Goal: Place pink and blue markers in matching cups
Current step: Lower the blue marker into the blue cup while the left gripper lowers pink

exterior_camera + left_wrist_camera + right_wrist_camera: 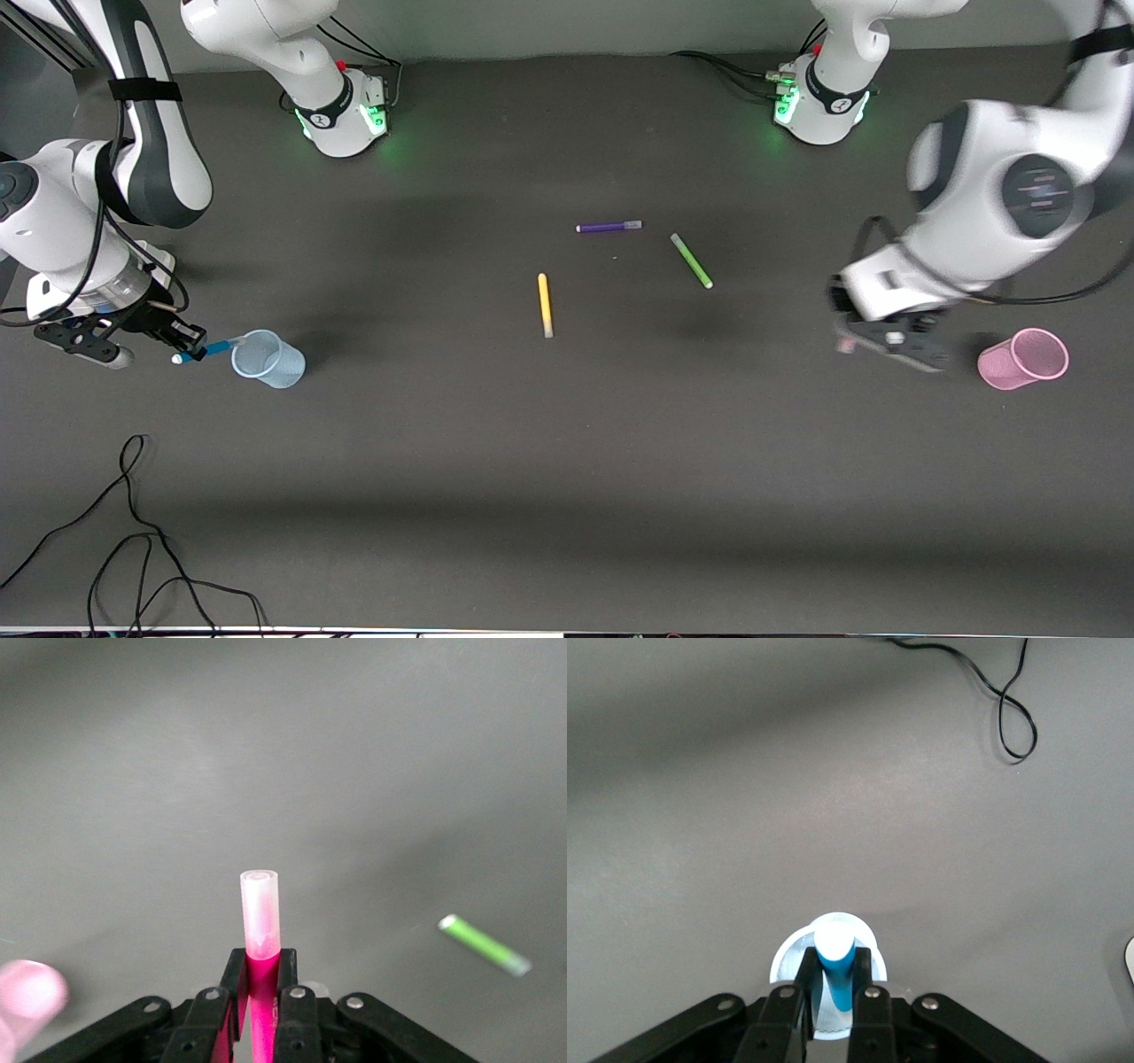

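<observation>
Left wrist view, magenta marker point(260, 992), pale cap

You see a pink marker point(260, 992) with pale cap, blue marker point(205, 352), pale blue cup point(268, 359), pink cup point(1024, 359), yellow marker point(545, 305), green marker point(691, 260), purple marker point(609, 227), dark grey table point(567, 461)

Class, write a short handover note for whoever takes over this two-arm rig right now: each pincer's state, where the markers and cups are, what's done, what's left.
Right pincer: shut on the blue marker, its end at the blue cup rim.
Left pincer: shut on the pink marker, beside the pink cup.
Done: both markers picked up.
Left: drop each into its matching cup. Both cups look empty.
</observation>
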`<action>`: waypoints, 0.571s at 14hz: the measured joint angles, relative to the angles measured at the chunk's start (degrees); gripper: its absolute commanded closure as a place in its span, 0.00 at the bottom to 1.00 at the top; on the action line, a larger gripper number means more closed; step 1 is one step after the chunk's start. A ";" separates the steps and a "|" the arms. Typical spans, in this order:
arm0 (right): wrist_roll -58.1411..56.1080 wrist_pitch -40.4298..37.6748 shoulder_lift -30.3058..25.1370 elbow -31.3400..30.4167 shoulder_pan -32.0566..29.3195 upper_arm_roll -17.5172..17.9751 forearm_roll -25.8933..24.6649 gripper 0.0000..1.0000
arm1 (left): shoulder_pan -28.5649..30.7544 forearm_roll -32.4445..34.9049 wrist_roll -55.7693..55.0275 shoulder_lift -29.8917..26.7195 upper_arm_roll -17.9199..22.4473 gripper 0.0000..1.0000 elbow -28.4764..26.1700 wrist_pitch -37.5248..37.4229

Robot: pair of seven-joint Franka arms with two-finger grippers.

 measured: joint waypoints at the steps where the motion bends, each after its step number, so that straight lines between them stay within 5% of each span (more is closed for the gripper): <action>1: -0.33 0.40 0.01 -0.59 0.09 0.00 -0.01 1.00 | 2.23 0.00 4.94 -0.51 0.03 1.00 0.00 0.04; 4: -0.59 2.86 0.31 -2.09 0.45 0.01 -0.07 1.00 | 7.38 -0.96 18.87 -0.94 0.03 1.00 -0.01 1.64; 8: -0.66 7.42 2.89 -3.02 0.49 0.01 -0.09 1.00 | 15.87 -10.88 41.30 -0.42 0.08 1.00 -0.60 3.73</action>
